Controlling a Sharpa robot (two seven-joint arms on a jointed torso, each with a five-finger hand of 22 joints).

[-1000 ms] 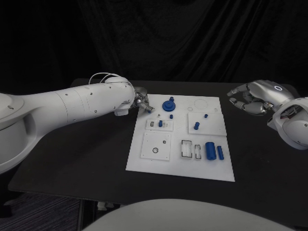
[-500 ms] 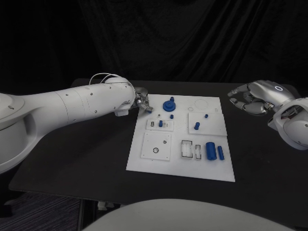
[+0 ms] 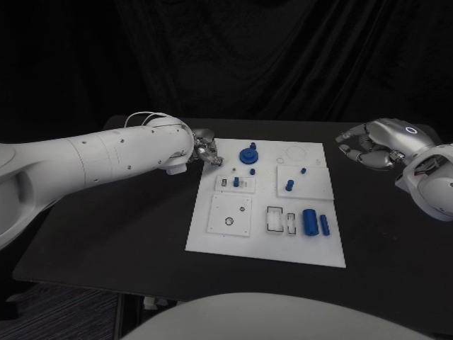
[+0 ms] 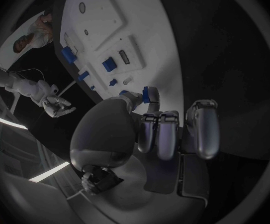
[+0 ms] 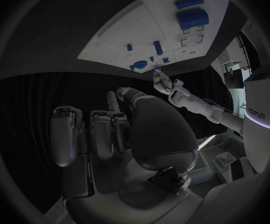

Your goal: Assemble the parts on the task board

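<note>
The task board (image 3: 267, 212) was a white plate lying flat mid-table, carrying small blue parts (image 3: 309, 221) and raised white squares. In the head view, the left hand (image 3: 205, 151) sat at the board's far left corner; whether it held anything could not be told there. The right hand (image 3: 367, 151) hovered right of the board, well apart, fingers curled in on nothing. In the left wrist view, that hand pinched a small blue part (image 4: 146, 94) between thumb and fingertip, just over the board's edge (image 4: 162, 55). In the right wrist view, the board (image 5: 172, 35) lay beyond the curled fingers (image 5: 100, 129).
</note>
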